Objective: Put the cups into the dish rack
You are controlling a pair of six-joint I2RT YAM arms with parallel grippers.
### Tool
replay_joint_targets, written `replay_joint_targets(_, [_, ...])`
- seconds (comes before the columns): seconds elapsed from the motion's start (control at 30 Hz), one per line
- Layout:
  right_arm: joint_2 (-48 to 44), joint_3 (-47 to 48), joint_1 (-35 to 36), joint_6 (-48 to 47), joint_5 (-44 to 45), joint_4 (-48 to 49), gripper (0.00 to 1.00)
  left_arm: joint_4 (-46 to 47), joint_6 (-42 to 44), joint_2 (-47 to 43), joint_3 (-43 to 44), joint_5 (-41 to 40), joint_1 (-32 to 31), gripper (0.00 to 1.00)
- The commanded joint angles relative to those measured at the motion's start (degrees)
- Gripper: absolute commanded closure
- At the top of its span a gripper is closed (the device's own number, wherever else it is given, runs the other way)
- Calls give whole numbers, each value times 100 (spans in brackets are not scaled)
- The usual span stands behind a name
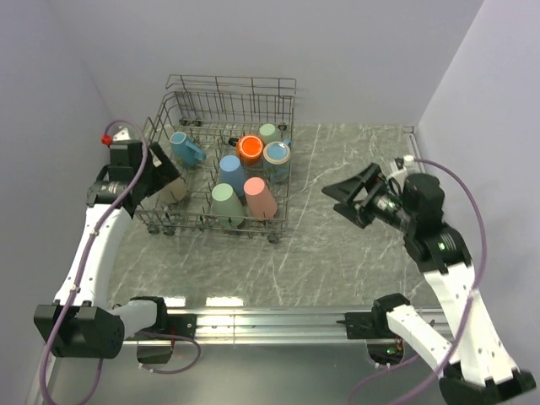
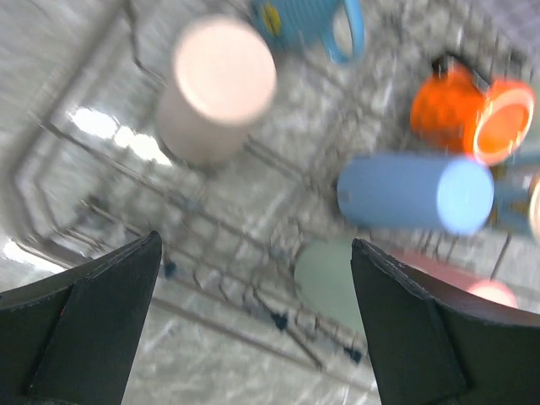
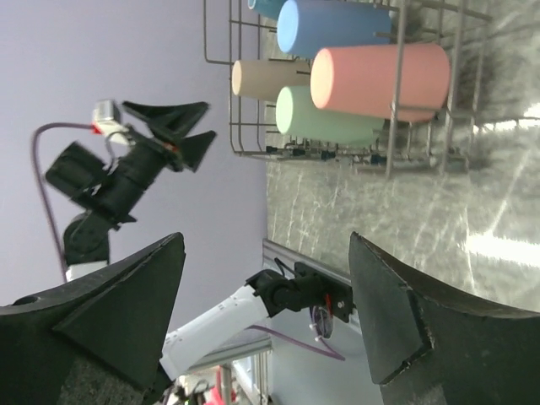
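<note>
The left gripper (image 2: 255, 245) hangs spread and empty near the beige cup (image 2: 221, 84) at the dish rack's (image 1: 228, 84) left edge. The right gripper (image 3: 267, 238), equally spread, holds nothing. The cups (image 1: 255, 198) all sit inside the rack. They are probably light, stiff, slick plastic, best pinched across the wall.

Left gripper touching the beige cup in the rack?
Apart. In the left wrist view the beige cup sits well beyond the open left gripper, with a clear gap between them. The right wrist view shows the same gap.
</note>
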Motion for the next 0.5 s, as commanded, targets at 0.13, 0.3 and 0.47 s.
replay_joint_targets(0.13, [-1346,-643,51,375,458,-626,9,117,85,-550,-125,83,-248,1])
replay_joint_targets(0.3, [-1436,-978,42,543,98,-72,6,222,322,-752,-380,65,-257,1])
replay_joint_targets(0.47, [-882,-636,42,-140,-508,-184,4,196,297,-1069,-442,13,-257,1])
